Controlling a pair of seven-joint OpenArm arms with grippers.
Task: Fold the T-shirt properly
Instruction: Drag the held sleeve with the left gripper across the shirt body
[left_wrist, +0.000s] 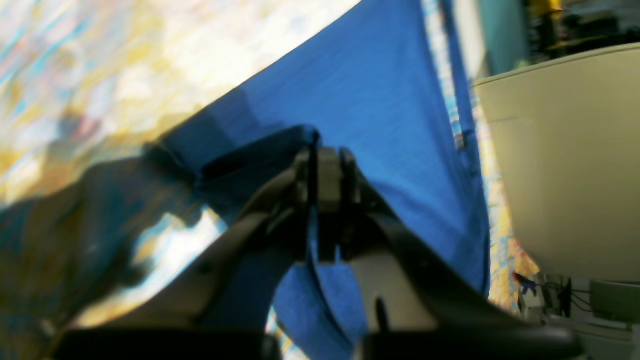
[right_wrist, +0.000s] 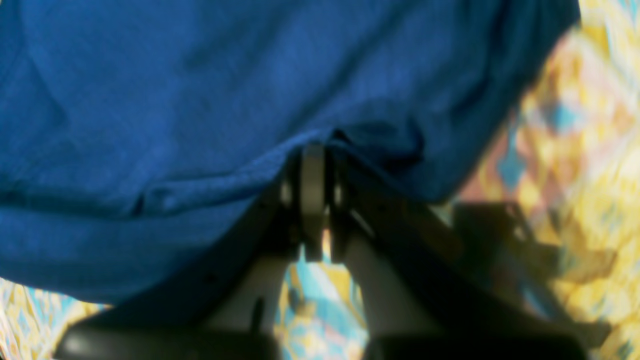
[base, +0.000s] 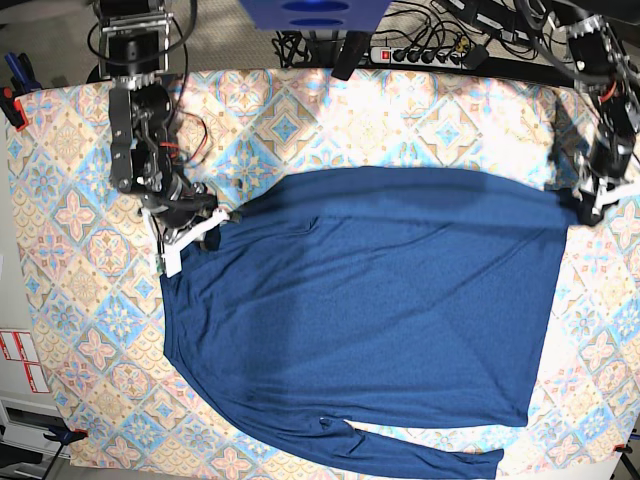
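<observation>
You have the T-shirt (base: 370, 320) spread wide across the patterned tabletop (base: 70, 250), its far edge lifted and drawn taut between your two arms while the near hem and one long sleeve (base: 420, 458) lie flat toward the front edge. That puts you, by my reading, still short of a fold: the top edge is picked up at both corners and the body has not yet been doubled over.

Your next move calls for lowering that edge onto the tabletop about where it is, near the far side, so the thin knit lays down without a skew or a trapped wrinkle. The cloth is soft and will sag in the middle, so keep the tension even.

Your left hand (left_wrist: 325, 165) is clamped on a pinch of blue fabric, jaws together. Your right hand (right_wrist: 312, 165) is likewise closed on the shirt's hemmed edge.

The tabletop wears a tiled cloth in yellow, pink and teal. Beyond it you have a power strip (base: 425, 52) with cables, and a pale rounded housing (left_wrist: 565, 160) beside the left arm.
</observation>
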